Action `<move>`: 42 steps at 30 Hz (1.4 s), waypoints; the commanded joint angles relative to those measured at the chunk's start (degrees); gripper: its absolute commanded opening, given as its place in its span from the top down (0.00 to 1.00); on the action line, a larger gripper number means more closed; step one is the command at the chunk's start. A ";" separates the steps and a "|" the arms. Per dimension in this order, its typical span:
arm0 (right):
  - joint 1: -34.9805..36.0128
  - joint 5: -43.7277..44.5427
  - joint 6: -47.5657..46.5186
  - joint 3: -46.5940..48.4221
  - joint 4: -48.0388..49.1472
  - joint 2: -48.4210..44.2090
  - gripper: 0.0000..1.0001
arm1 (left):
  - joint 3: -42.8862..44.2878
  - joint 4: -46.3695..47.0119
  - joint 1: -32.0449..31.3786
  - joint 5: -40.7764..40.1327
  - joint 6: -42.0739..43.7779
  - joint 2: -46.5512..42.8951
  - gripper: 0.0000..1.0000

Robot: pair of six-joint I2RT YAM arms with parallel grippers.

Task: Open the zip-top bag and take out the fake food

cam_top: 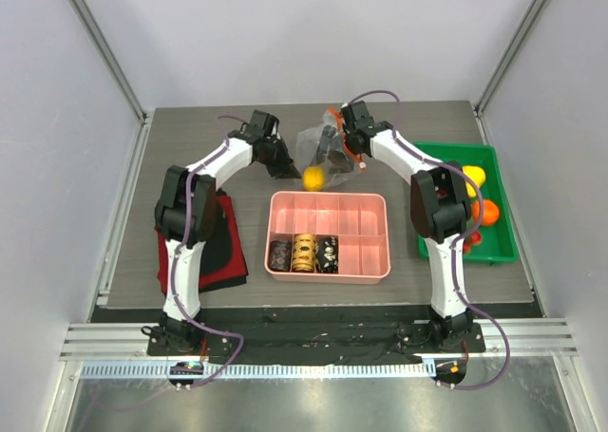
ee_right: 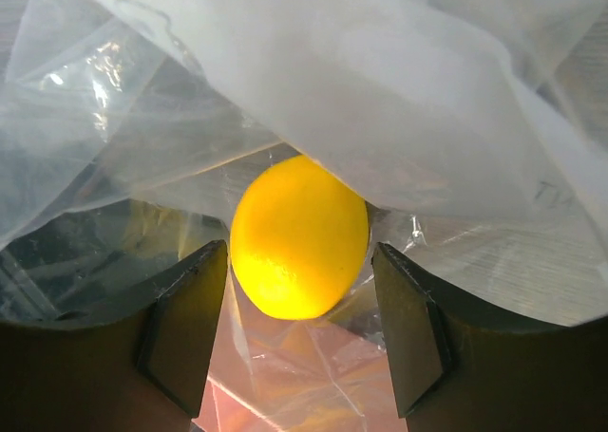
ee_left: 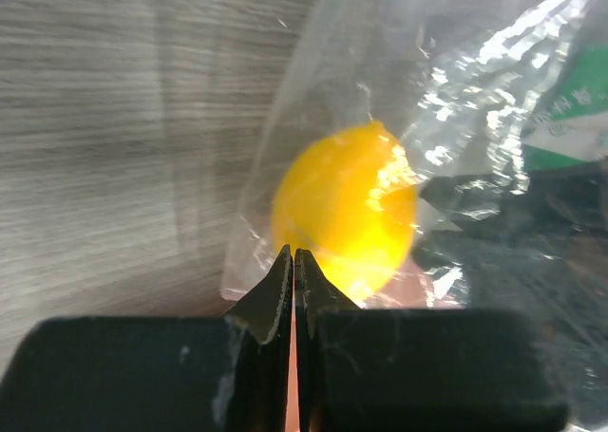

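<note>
The clear zip-top bag (cam_top: 312, 143) hangs between my two grippers above the far edge of the pink tray (cam_top: 376, 261). A yellow lemon (cam_top: 313, 178) sits in its lowest part. My left gripper (cam_top: 284, 166) is shut beside the bag's plastic at a lower corner; the left wrist view shows the jaws (ee_left: 294, 257) pinched together just below the lemon (ee_left: 347, 214) and bag (ee_left: 456, 81). My right gripper (cam_top: 336, 155) is open. In the right wrist view its fingers (ee_right: 300, 250) stand either side of the lemon (ee_right: 299, 237), with bag film (ee_right: 332, 71) over and under it.
The pink tray holds three dark and gold patterned cylinders (cam_top: 303, 254) in its near left compartments. A green bin (cam_top: 446, 153) at the right holds yellow (cam_top: 473, 177), orange (cam_top: 486, 211) and red fruits. A red and black cloth (cam_top: 224, 244) lies at the left.
</note>
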 commanded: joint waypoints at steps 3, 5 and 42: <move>1.67 -2.02 1.02 1.16 1.25 -1.45 0.32 | 1.68 2.10 -1.79 3.70 -1.07 0.01 1.00; 1.93 -1.50 0.85 0.46 1.17 -1.45 0.32 | 2.11 2.73 -2.05 4.50 -2.04 0.89 1.00; 5.71 4.40 -0.29 0.37 0.11 2.94 0.27 | -9.48 3.34 -2.06 -11.14 4.64 -17.38 0.59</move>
